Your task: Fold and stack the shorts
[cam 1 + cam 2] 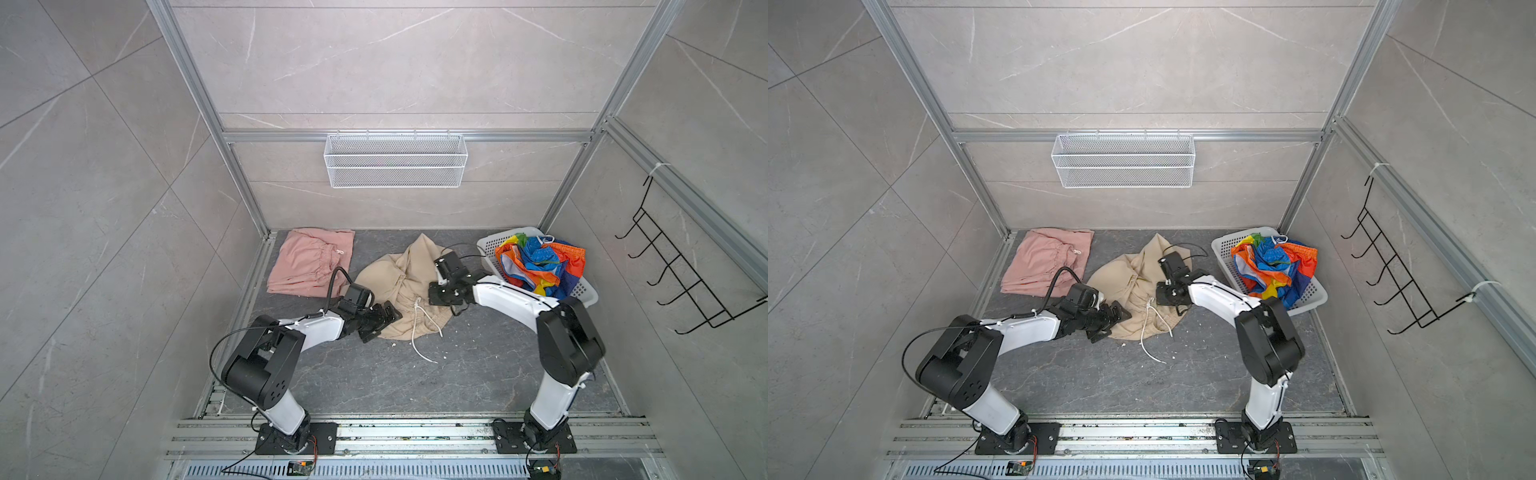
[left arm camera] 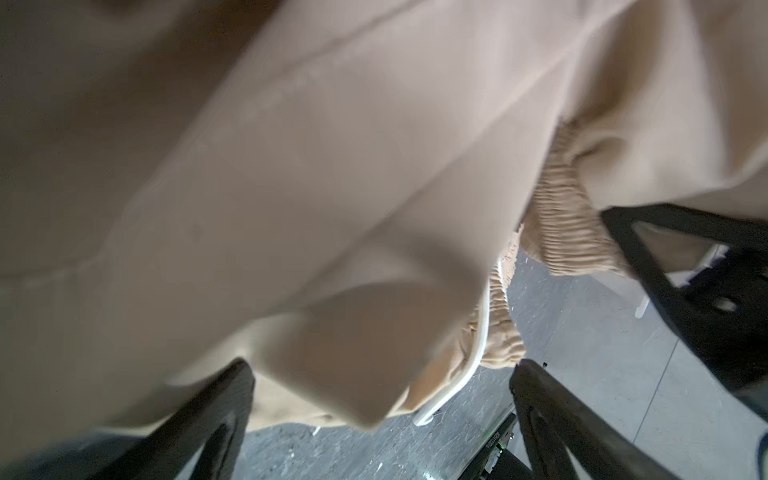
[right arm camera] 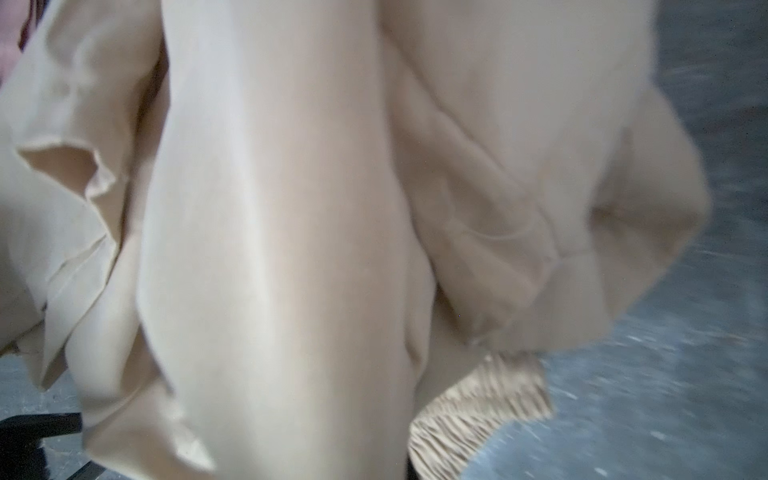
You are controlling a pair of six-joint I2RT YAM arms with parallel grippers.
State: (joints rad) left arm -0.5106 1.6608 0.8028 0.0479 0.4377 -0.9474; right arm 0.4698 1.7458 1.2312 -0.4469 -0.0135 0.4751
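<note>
The beige shorts (image 1: 399,282) lie crumpled mid-table in both top views, their white drawstring (image 1: 417,336) trailing toward the front. My right gripper (image 1: 442,297) is shut on the beige shorts at their right side. In the right wrist view the fabric (image 3: 291,228) covers the jaws and the ribbed waistband (image 3: 478,411) shows beside them. My left gripper (image 1: 384,322) stands open at the shorts' left front edge, and a fold of cloth (image 2: 353,353) hangs between its fingers (image 2: 536,395). The pink shorts (image 1: 311,262) lie folded at the back left. The rainbow shorts (image 1: 536,266) sit bunched in the basket.
A white perforated basket (image 1: 490,243) stands at the back right corner. A white wire basket (image 1: 395,160) hangs on the back wall and a black hook rack (image 1: 673,266) on the right wall. Aluminium frame posts border the dark table (image 1: 374,382).
</note>
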